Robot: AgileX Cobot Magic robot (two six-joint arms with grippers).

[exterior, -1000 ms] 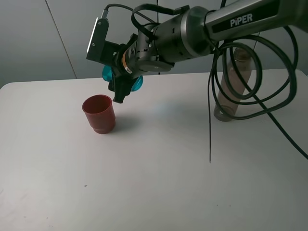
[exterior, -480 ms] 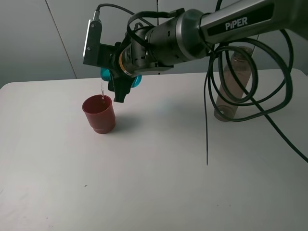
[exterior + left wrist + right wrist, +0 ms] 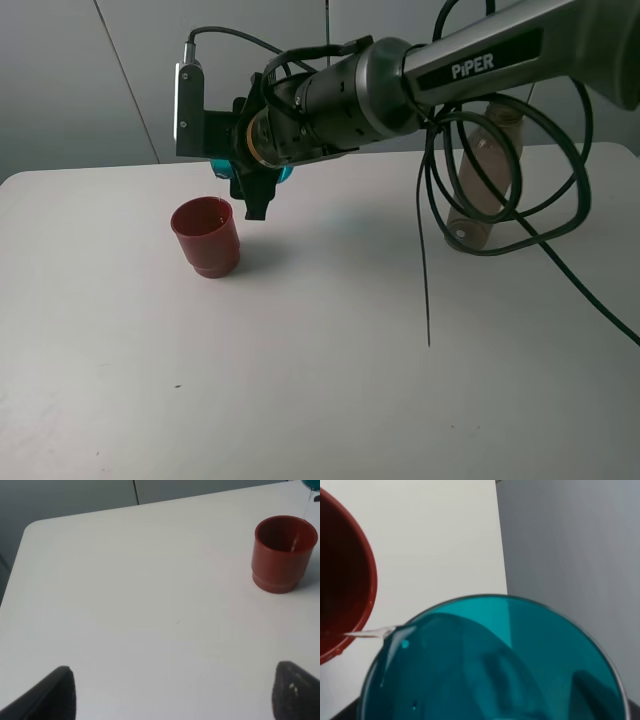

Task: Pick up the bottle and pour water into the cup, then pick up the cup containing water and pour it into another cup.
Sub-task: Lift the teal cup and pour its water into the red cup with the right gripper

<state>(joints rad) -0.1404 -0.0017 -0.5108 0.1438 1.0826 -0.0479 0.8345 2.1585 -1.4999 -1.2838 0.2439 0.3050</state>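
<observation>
My right gripper (image 3: pixel 252 183) reaches across to the left and is shut on the teal cup (image 3: pixel 284 172), holding it tipped on its side just above the red cup (image 3: pixel 206 236). In the right wrist view the teal cup (image 3: pixel 490 665) fills the frame, and a thin thread of water (image 3: pixel 370 632) runs from its rim into the red cup (image 3: pixel 342 580). The grey-brown bottle (image 3: pixel 482 175) stands upright at the back right, partly behind cables. My left gripper (image 3: pixel 177 695) is open and empty, low over the table, with the red cup (image 3: pixel 284 552) well ahead of it.
Black cables (image 3: pixel 430 250) hang from the right arm down toward the middle of the white table (image 3: pixel 320 380) and loop in front of the bottle. The table's far left corner (image 3: pixel 30 530) shows in the left wrist view.
The right wrist has rolled further, tipping the teal cup more over the red cup. Water began to run into it. The hanging cables swung slightly left. The red cup and bottle stayed put.
</observation>
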